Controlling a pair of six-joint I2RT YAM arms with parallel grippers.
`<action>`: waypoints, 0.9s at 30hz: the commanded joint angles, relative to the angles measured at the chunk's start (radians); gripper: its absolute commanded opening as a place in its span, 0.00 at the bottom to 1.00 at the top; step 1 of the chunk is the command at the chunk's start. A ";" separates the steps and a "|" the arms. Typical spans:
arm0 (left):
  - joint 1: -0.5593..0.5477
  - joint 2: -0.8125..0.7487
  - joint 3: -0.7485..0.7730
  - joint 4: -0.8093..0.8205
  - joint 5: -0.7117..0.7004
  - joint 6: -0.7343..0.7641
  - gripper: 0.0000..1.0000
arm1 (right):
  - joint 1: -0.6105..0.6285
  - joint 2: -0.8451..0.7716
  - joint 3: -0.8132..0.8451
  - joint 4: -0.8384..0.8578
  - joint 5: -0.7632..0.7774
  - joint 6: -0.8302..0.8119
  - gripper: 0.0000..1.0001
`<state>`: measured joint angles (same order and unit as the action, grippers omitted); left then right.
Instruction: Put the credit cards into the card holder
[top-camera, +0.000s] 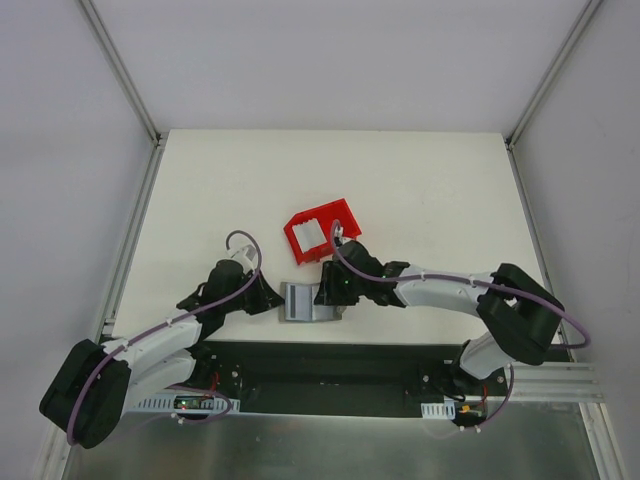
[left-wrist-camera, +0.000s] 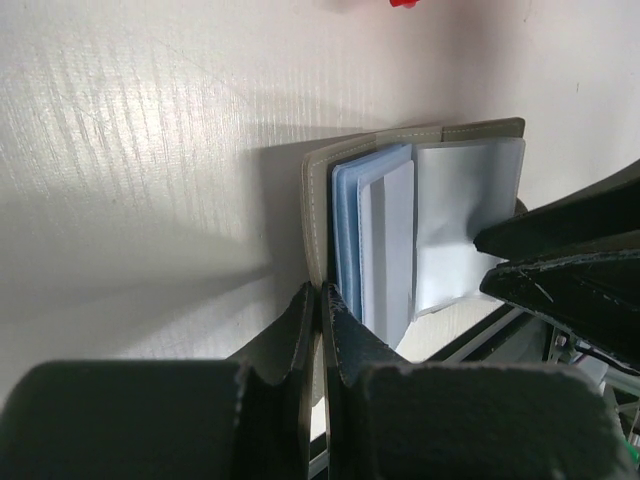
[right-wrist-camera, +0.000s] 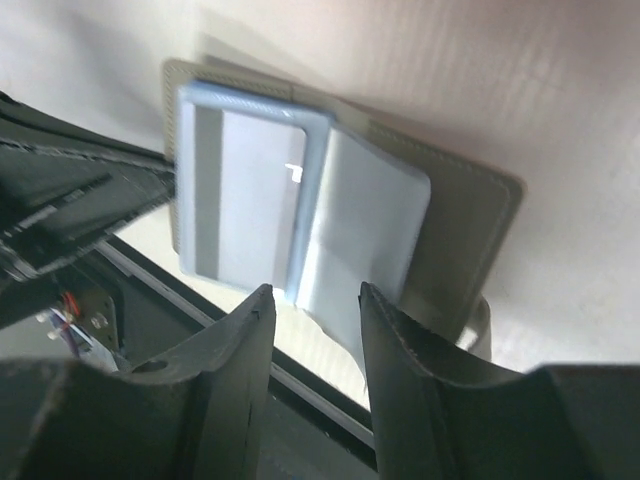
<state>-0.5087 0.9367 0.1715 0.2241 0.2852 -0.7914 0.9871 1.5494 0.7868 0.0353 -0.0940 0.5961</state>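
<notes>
While left fingers (left-wrist-camera: 292, 335) clamp 1 open card holder (left-wrist-camera: 316, 200), right fingers (right-wrist-camera: 232, 360) stand apart over its 1 visible card (right-wrist-camera: 255, 200).

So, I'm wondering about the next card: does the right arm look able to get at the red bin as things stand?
Probably yes. The red bin lies just beyond the right claw, nothing between them, and its jaws stand open over the card holder, apparently empty.
</notes>
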 joint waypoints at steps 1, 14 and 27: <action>0.004 -0.009 0.042 -0.034 -0.012 0.034 0.00 | 0.004 -0.074 -0.005 -0.185 0.013 -0.062 0.40; 0.004 -0.009 0.060 -0.045 0.008 0.052 0.00 | -0.005 -0.025 0.026 -0.391 0.143 -0.114 0.34; 0.004 -0.006 0.135 -0.117 0.061 0.118 0.00 | -0.090 0.023 0.060 -0.393 0.120 -0.104 0.29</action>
<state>-0.5087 0.9360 0.2436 0.1509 0.3069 -0.7319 0.9356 1.5574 0.8341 -0.3340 0.0444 0.4923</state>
